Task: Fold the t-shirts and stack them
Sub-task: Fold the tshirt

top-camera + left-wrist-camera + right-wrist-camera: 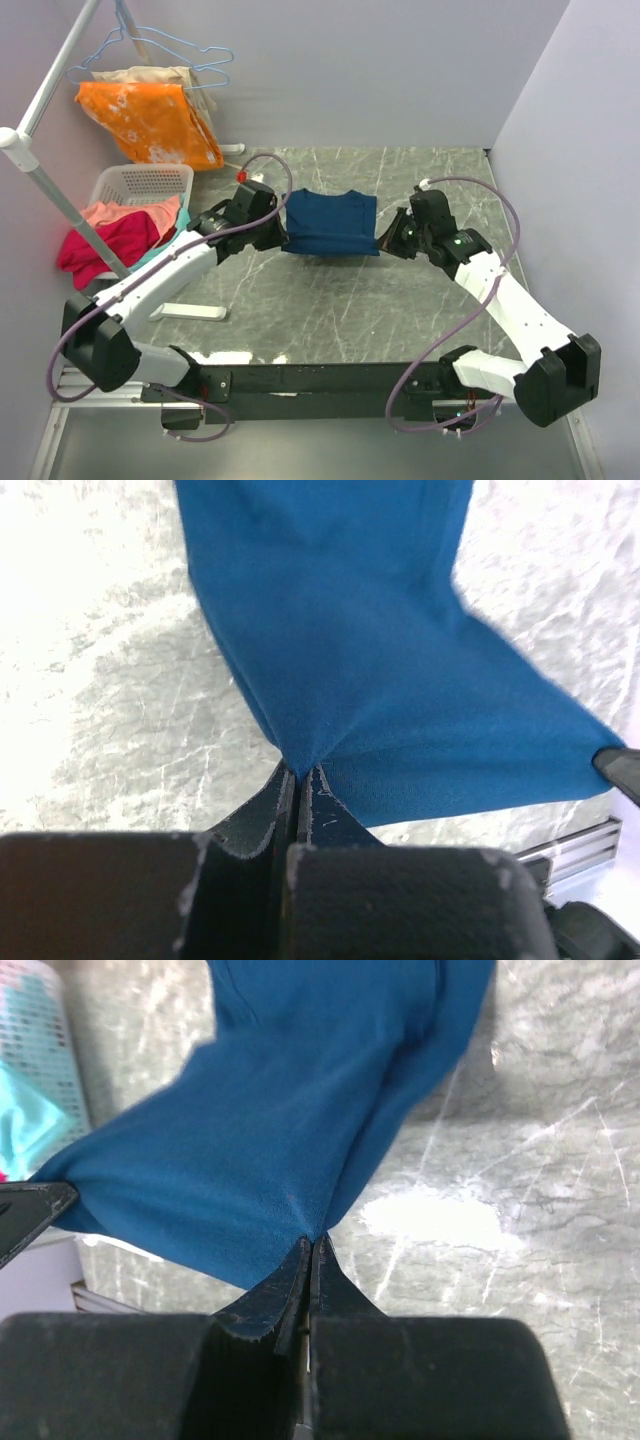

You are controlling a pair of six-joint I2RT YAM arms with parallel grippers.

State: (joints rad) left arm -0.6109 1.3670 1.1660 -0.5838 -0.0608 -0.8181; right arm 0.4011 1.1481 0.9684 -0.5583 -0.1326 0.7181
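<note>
A blue t-shirt (330, 222) hangs stretched between my two grippers above the middle of the marble table (330, 310), its far part drooping toward the tabletop. My left gripper (283, 232) is shut on the shirt's left corner, and the cloth (380, 660) puckers into its closed tips (300, 773). On the other side my right gripper (383, 242) is shut on the right corner, where the fabric (300, 1110) gathers at its tips (312, 1242). No print shows on the shirt from here.
A white laundry basket (140, 185) with pink, red and teal clothes (110, 235) stands at the left. Behind it an orange patterned garment (150, 120) hangs with hangers on a white rack (40, 140). Purple walls close the back and right.
</note>
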